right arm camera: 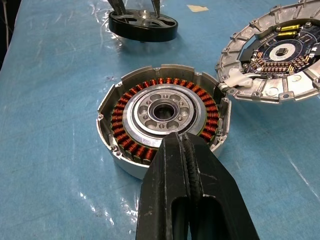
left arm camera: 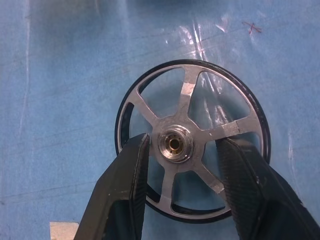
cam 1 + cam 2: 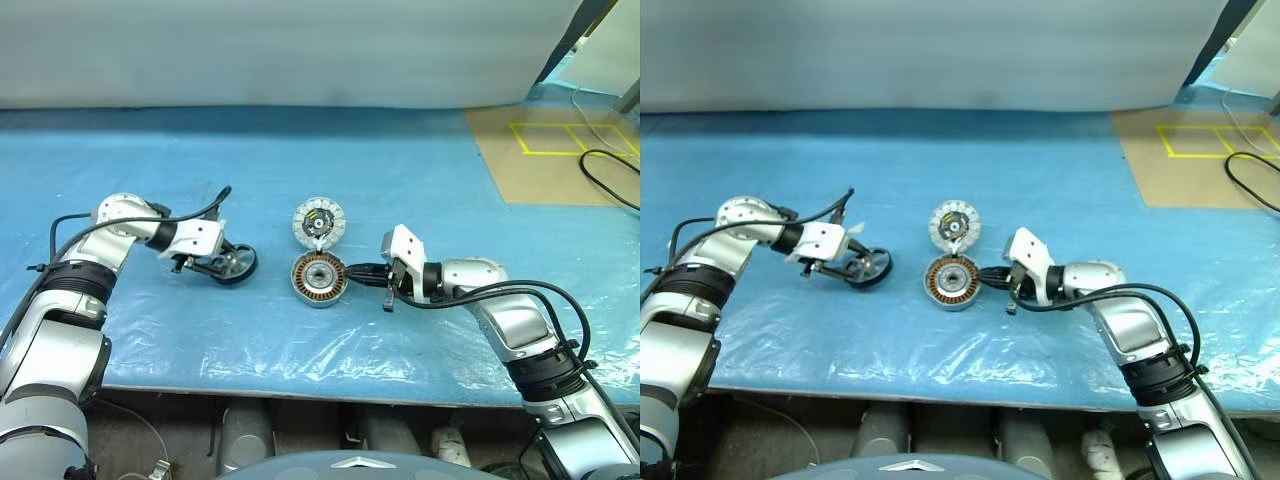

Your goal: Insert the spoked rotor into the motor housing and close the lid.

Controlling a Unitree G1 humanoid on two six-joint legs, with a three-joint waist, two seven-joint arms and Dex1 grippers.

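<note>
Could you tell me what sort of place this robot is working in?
Probably a workshop or lab assembly bench: a table under blue plastic sheeting, a copper-wound round motor housing lying open, and yellow tape squares on the brown board on the table.

L fingers (image 3: 222,266) grip spoked rotor (image 3: 236,265); R fingers (image 3: 362,271) shut beside motor housing (image 3: 319,279), lid (image 3: 318,221) behind.

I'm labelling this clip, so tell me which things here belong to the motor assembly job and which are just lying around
Job: spoked rotor in the left gripper; motor housing, closed right gripper at it; lid.
Lying about: black cable, yellow tape, blue sheet.
</note>
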